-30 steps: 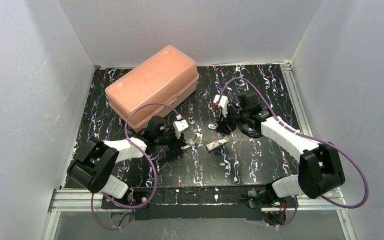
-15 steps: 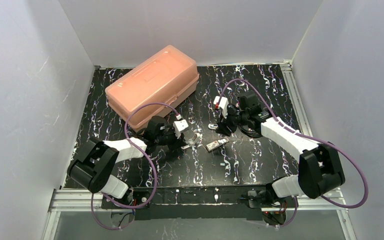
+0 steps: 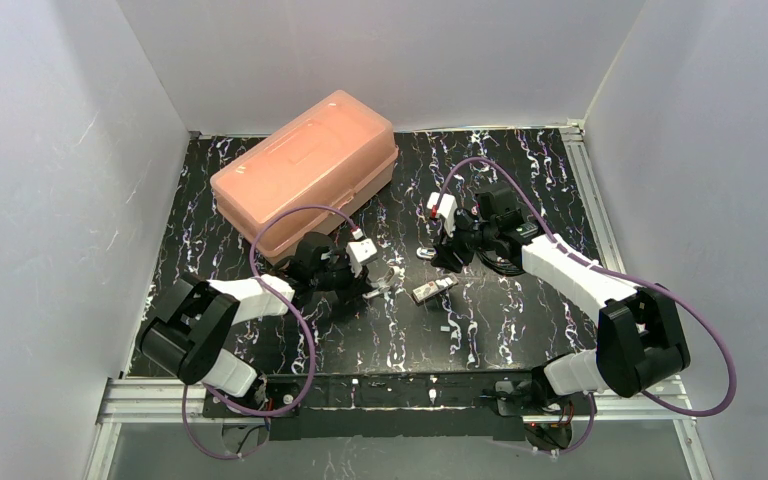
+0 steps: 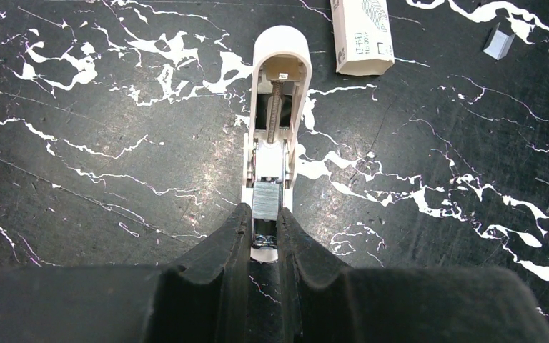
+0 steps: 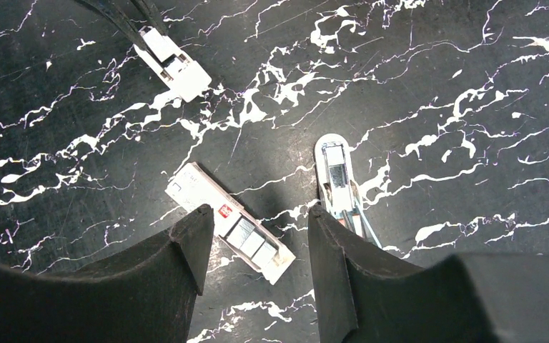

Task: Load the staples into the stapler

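The stapler [image 4: 280,53] lies open on the black marbled table, its white cover with the spring folded away from me and the magazine facing up. My left gripper [image 4: 264,213] is shut on a short grey strip of staples [image 4: 266,194], which sits in the near end of the magazine. From above, the left gripper [image 3: 380,280] and the stapler [image 3: 392,275] are at the table's middle. My right gripper [image 5: 259,211] hangs open and empty above the staple box [image 5: 200,189], whose tray is slid out showing more strips. The stapler [image 5: 179,71] also appears at the top left of the right wrist view.
A small white oblong piece with a metal plate [image 5: 334,168] lies beside my right finger. A loose grey bit of staples [image 4: 499,41] rests past the staple box [image 4: 361,32]. A large orange lidded case [image 3: 305,170] stands at the back left. White walls enclose the table.
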You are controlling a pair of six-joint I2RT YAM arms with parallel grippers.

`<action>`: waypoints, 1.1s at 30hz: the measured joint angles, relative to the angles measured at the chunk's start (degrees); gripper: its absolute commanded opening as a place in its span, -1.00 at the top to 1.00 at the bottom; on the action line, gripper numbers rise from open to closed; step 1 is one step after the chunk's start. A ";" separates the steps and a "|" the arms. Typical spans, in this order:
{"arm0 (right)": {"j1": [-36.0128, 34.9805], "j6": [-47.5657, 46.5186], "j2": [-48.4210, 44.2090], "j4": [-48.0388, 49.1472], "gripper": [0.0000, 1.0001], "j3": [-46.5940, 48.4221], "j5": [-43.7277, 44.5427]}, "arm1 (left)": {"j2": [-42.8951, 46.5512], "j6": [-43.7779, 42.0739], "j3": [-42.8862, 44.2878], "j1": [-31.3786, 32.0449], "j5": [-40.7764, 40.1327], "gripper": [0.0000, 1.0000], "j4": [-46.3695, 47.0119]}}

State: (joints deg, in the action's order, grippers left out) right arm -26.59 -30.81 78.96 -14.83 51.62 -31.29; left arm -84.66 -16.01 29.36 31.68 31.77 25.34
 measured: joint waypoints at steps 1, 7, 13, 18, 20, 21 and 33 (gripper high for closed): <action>0.00 0.00 0.02 0.00 -0.17 0.00 -0.07 | -0.07 0.07 0.00 0.04 -0.02 1.00 0.07; 0.00 0.00 0.26 -0.02 -0.17 0.00 -0.50 | -0.07 0.26 0.00 0.07 -0.13 1.00 0.15; 0.00 -0.02 0.74 -0.02 -0.17 0.02 -0.66 | -0.02 0.59 0.00 0.13 -0.33 1.00 0.15; -0.07 -0.46 1.79 -0.15 -0.18 0.46 -0.85 | 0.85 0.59 0.00 0.28 -0.61 1.00 -0.24; -0.35 -0.98 2.29 -0.24 -0.21 1.09 -1.16 | 1.81 0.59 0.00 0.33 -0.48 1.00 -0.28; -0.52 -1.27 2.69 -0.31 -0.22 1.57 -1.44 | 2.29 0.59 0.00 0.33 -0.35 1.00 -0.31; -5.97 -8.74 12.35 -1.11 -0.48 9.09 -6.58 | 7.02 0.66 0.00 -4.15 7.58 1.00 -2.86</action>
State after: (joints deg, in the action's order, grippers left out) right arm -32.56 -39.55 91.31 -15.94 60.71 -37.87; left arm -77.65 -15.35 29.36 27.53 39.35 22.48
